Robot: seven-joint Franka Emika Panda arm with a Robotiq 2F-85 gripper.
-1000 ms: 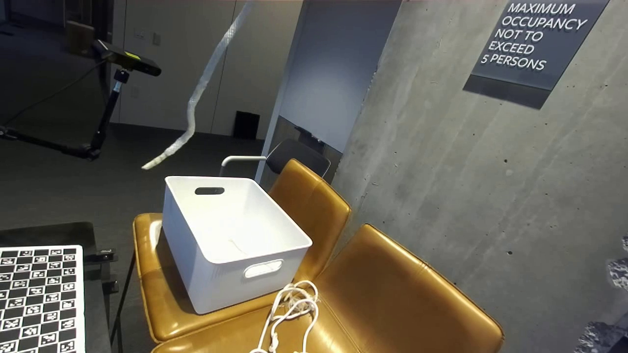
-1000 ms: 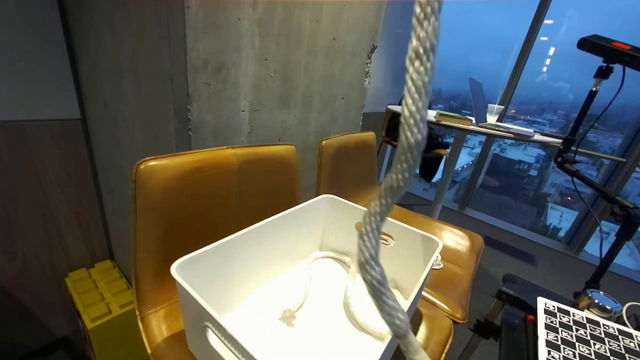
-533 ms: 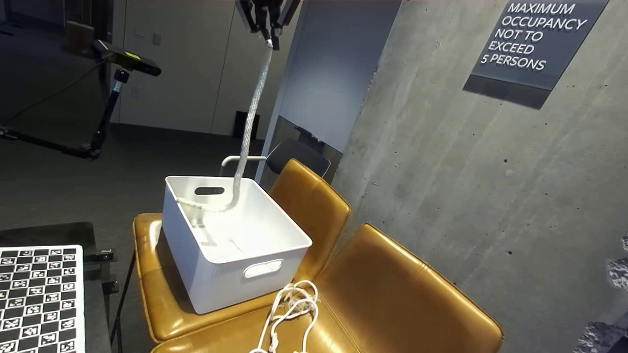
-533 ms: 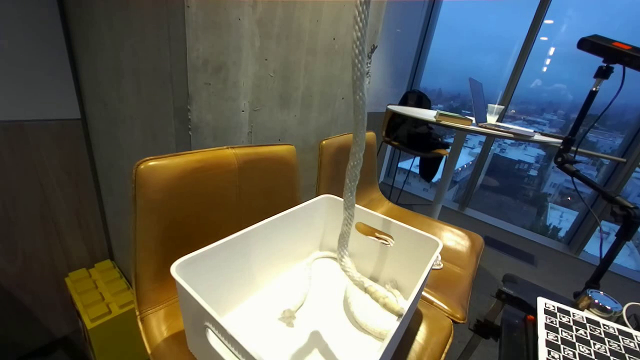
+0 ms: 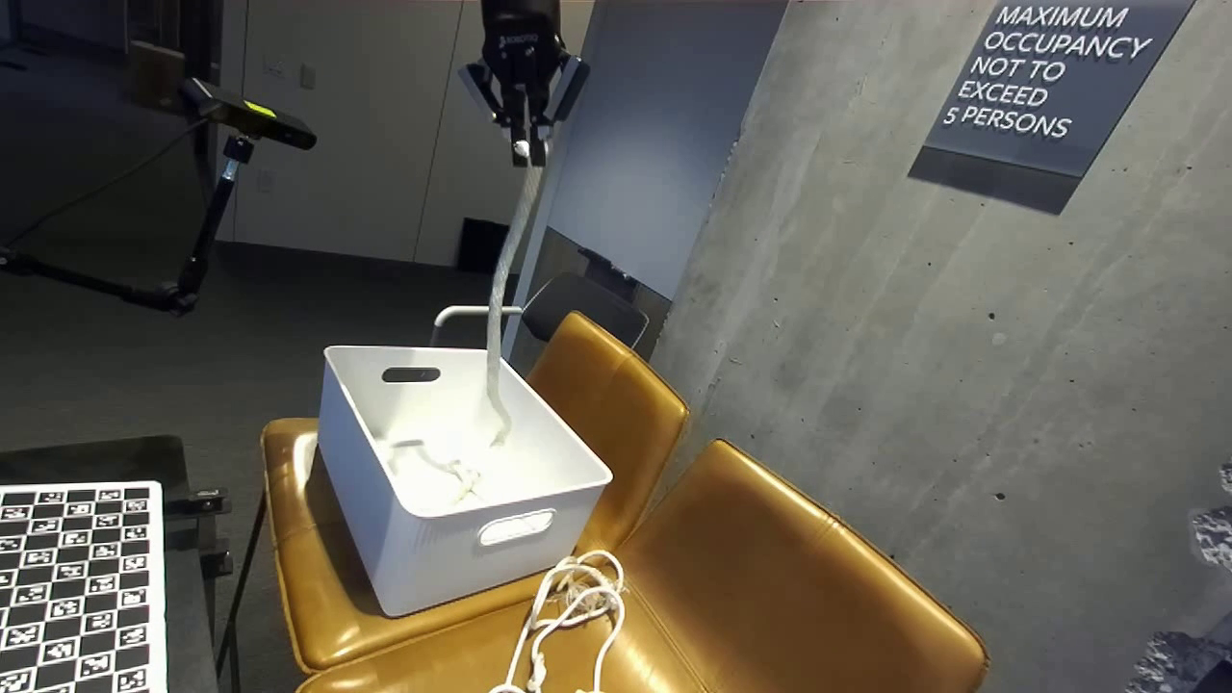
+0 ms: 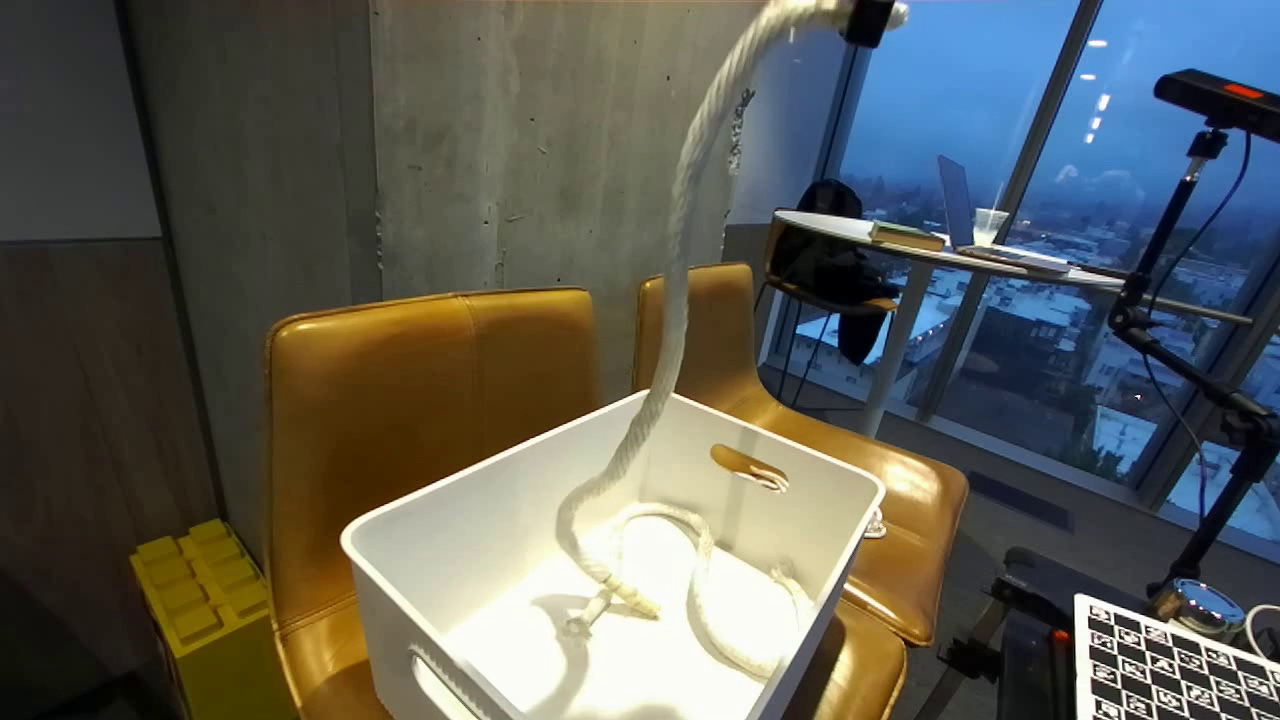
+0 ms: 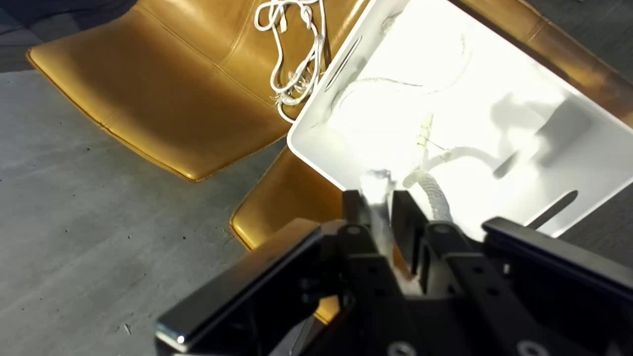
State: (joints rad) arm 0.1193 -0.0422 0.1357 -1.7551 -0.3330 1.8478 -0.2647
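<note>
Gripper [image 5: 528, 154]: clamped on the white rope [image 6: 674, 310] near its upper end, a short stub jutting past the grip; at 12 o'clock from the white bin [image 5: 433, 563] in an exterior view (12 = top of view).
White rope: hangs from the gripper in a loose S; lower end inside the bin, tip pointing to 4 o'clock in an exterior view. Contact with bin floor: cannot tell.
White bin: upright on a tan chair [image 5: 322, 587]; handle slots in two facing walls.
Second rope [image 6: 703, 555]: curled in the bin; frayed end near the held rope's tip, at 8 o'clock from it in an exterior view.
Thin cord [image 7: 291, 100]: tangled on the neighbouring chair [image 7: 148, 99], just beside the bin, at 10 o'clock from it in the wrist view.
Checkered board [image 5: 77, 597]: 8 o'clock from the bin in an exterior view.
Black camera [image 5: 274, 125]: 11 o'clock from the bin in an exterior view.
Yellow block [image 6: 210, 620]: 9 o'clock from the bin in an exterior view.
</note>
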